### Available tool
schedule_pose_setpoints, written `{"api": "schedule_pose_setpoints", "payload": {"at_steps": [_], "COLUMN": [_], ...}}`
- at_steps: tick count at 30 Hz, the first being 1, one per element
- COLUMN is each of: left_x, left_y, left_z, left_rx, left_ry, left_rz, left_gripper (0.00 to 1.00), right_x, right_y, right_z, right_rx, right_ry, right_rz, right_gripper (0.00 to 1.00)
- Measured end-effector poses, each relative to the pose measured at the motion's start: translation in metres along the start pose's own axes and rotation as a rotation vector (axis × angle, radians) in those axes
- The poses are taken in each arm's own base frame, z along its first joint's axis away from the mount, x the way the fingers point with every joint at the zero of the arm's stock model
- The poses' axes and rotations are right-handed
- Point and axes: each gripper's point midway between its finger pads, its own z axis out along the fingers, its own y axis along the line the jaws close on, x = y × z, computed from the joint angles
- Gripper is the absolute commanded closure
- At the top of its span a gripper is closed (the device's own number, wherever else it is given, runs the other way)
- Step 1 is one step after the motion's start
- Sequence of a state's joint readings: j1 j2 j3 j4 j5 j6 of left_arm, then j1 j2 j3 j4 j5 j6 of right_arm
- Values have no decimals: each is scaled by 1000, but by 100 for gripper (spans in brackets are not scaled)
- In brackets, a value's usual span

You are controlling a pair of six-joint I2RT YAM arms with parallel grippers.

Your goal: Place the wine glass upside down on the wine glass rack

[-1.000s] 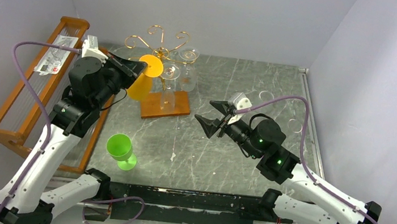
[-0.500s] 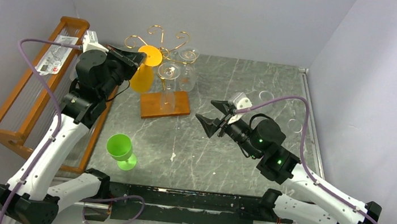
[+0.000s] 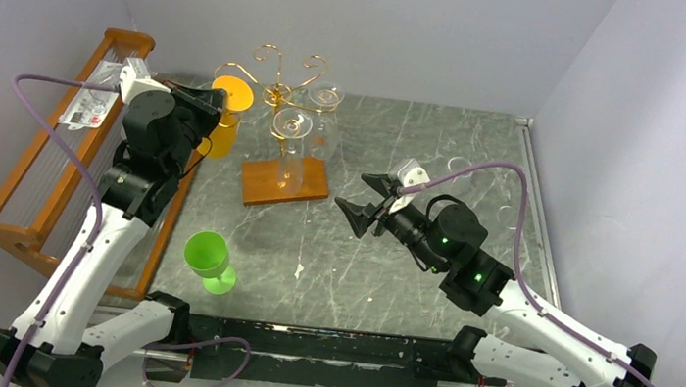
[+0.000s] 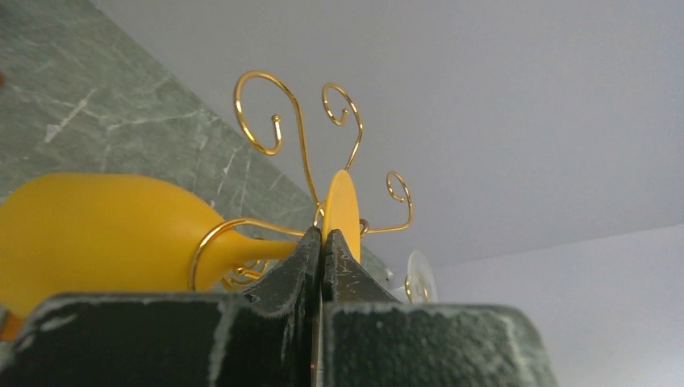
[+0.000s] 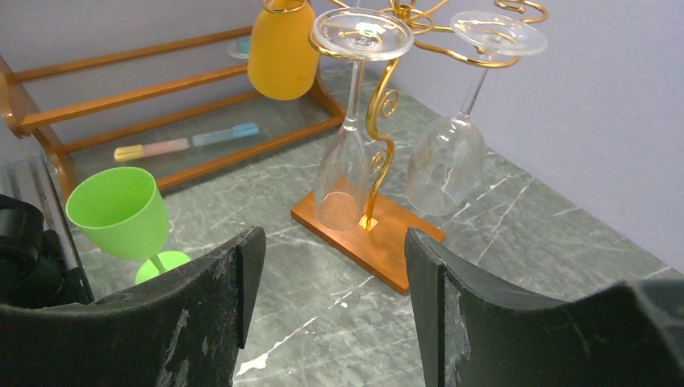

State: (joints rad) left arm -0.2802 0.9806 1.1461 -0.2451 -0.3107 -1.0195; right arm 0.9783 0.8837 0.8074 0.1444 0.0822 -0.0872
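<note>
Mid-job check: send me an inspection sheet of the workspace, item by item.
Surface: grey-green marbled tabletop, pale scuffs.
Job's things: opaque yellow wine glass upside down, stem inside a scroll arm of the gold wire rack on a brown wooden base.
Clutter: two clear stemmed glasses hung on the rack; lime-green goblet upright; wooden shelf at the left.
Grippers: left gripper shut on the yellow glass's foot; right gripper open, empty.
Cables: purple cables along both arms, apart from the rack.
Surroundings: plain pale walls; nothing else seen.
</note>
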Motion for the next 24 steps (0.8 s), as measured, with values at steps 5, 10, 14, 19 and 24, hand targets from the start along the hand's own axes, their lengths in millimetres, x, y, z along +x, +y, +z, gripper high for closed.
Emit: {"api": "schedule_pose_setpoints", "payload": {"at_steps": [5,10,14,19,24], "left_x": [-1,-1,-2,-1,6], "left_y": [7,13,19,23,23], "left_z": [-3,-5,-9,-13,-14], "left_rx": [-17,-21,-21,-10,4], "left_ry": [-5,-6,-9,-4,29], "left_rz": [14,13,2,-27,-49], "left_gripper": [95,95,95,95,95], "right_x": [4,10,10,10,10], "right_y": [1,2,3,3,3], "right_z": [2,5,5,5,5], "right_rx": [-3,-7,-9,-9,-9], "right_ry": [12,27,27,27,27], "right_rz": [0,0,4,11,14], "right_gripper": [33,33,32,32,32]}}
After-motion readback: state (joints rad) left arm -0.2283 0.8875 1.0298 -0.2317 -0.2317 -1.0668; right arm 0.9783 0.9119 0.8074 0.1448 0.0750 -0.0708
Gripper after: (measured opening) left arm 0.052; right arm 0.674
